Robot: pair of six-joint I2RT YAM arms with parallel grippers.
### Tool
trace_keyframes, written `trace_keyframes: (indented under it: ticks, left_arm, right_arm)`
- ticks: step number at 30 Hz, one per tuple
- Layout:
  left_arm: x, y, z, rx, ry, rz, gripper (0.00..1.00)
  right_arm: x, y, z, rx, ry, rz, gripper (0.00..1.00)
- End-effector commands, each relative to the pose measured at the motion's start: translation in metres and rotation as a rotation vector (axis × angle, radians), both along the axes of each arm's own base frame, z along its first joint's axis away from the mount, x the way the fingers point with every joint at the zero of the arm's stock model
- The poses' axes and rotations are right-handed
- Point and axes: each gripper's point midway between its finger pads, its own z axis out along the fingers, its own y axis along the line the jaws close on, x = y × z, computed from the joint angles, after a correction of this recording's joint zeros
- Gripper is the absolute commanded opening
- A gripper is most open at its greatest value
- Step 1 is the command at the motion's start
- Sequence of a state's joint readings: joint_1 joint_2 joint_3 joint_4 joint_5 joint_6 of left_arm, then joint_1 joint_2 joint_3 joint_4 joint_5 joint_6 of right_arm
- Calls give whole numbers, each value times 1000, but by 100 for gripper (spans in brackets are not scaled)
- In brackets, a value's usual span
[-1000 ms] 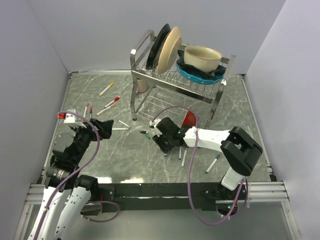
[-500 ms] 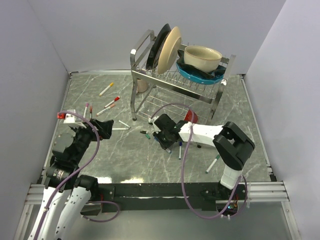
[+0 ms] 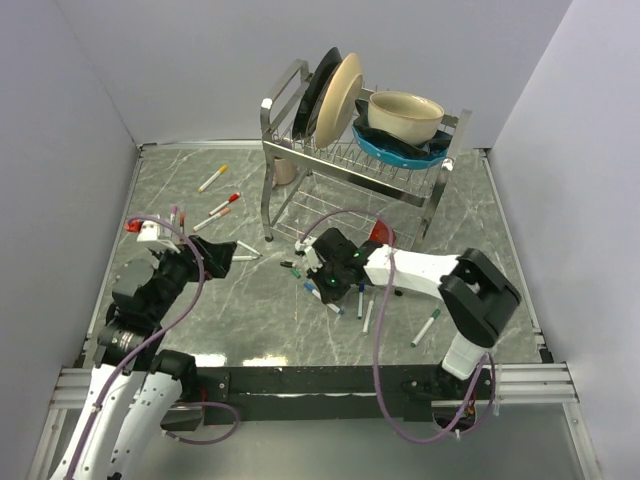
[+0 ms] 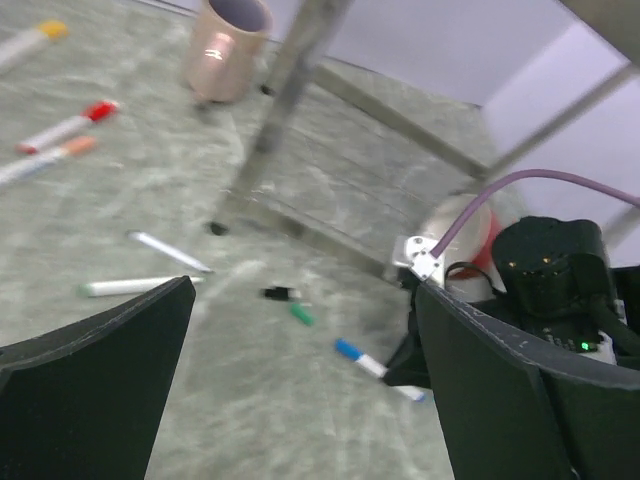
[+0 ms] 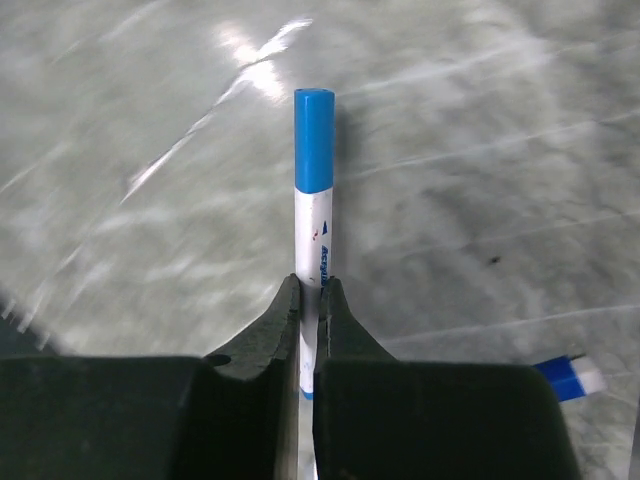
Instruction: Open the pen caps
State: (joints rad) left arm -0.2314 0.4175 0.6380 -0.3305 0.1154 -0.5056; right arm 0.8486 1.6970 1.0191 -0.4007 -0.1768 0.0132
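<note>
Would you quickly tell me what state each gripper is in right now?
Left gripper: open, holding nothing.
Right gripper: closed on the white barrel of the pen with the blue cap.

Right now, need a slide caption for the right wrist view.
Right gripper shut on a white pen, blue cap still on.

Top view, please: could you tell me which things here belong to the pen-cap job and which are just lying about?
Job:
- blue cap on the white pen pinched in the right gripper
- yellow-capped pen
- red-capped pen
- green-capped pen

Lying about:
- dish rack
- cream plate
- cream bowl
- pink cup
</note>
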Motion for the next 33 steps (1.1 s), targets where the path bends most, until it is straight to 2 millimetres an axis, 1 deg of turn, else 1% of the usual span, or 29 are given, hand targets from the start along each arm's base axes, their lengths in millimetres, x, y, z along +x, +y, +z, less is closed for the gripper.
trace_keyframes:
  ticks: [1,2,3,4,5,6,7,9,10,11,13,14,16,17,19,20,21,22,23,24,25,26,27,28,29,31,32,33]
  left_arm:
    - [-11,-39,-4,-306,68,-162,99]
    - [-14,-46,-7,-373,77,-198,99]
    - [-23,-57,-31,-439,124,-258,99]
    - [-26,-61,-14,-587,87,-293,99]
    - [-28,-63,-19,-650,95,-307,100]
    - [-31,-64,-38,-703,108,-315,99]
    - [-31,-62,-40,-782,131,-299,99]
    - [-32,-60,-52,-821,143,-283,99]
    - [-30,-58,-54,-839,150,-255,99]
    - [-31,-60,-61,-841,179,-248,99]
    - [-30,-59,-62,-864,185,-227,99]
    - [-33,-63,-65,-866,205,-235,97]
    - [-31,-66,-72,-875,237,-221,94]
    - [-33,-72,-74,-879,251,-226,93]
    - [-31,-80,-85,-870,301,-212,92]
    - [-30,-88,-93,-852,343,-193,92]
    - [-30,-93,-96,-843,366,-186,92]
    - [-30,-98,-100,-831,390,-171,92]
    - [-30,-107,-106,-805,436,-150,92]
    - [-30,-110,-112,-794,467,-125,91]
    - [-30,-114,-115,-787,487,-114,90]
    - [-31,-119,-122,-767,516,-102,88]
    - [-31,-123,-123,-780,526,-102,85]
    - [-31,-127,-118,-802,516,-115,80]
    - [-34,-132,-125,-796,534,-121,77]
    - [-35,-138,-121,-817,532,-136,76]
    - [-35,-141,-125,-807,543,-133,76]
    - [-34,-143,-125,-809,542,-132,76]
  right_arm:
    - [-24,13,46,164,-8,247,0]
    - [-21,12,55,196,-6,256,0]
    - [-33,17,65,264,29,347,0]
    - [-39,12,66,268,61,373,0]
    - [-41,12,70,290,72,392,0]
    - [-44,12,72,303,77,429,0]
    - [-54,11,74,324,118,460,0]
    - [-58,13,80,352,120,498,0]
    - [-63,14,84,375,139,516,0]
    - [-65,15,89,390,136,531,0]
    - [-68,15,93,410,143,545,0]
    - [-70,17,95,423,151,554,0]
    - [-72,17,97,433,159,560,0]
    - [-73,17,98,442,165,567,0]
    - [-73,18,100,448,165,568,0]
    - [-74,17,101,450,164,570,0]
    - [-73,17,101,453,164,566,0]
    - [-71,16,102,457,160,559,0]
    - [-69,15,103,456,152,554,0]
    - [-68,15,104,462,150,548,0]
    - [-63,12,106,465,137,530,0]
    - [-61,11,106,468,138,521,0]
    - [-59,11,109,480,134,517,0]
    - [-59,9,109,481,134,510,0]
    - [-57,9,110,481,132,503,0]
    - [-57,9,109,481,135,500,0]
    - [-58,9,108,479,140,499,0]
    - [-57,9,107,475,141,496,0]
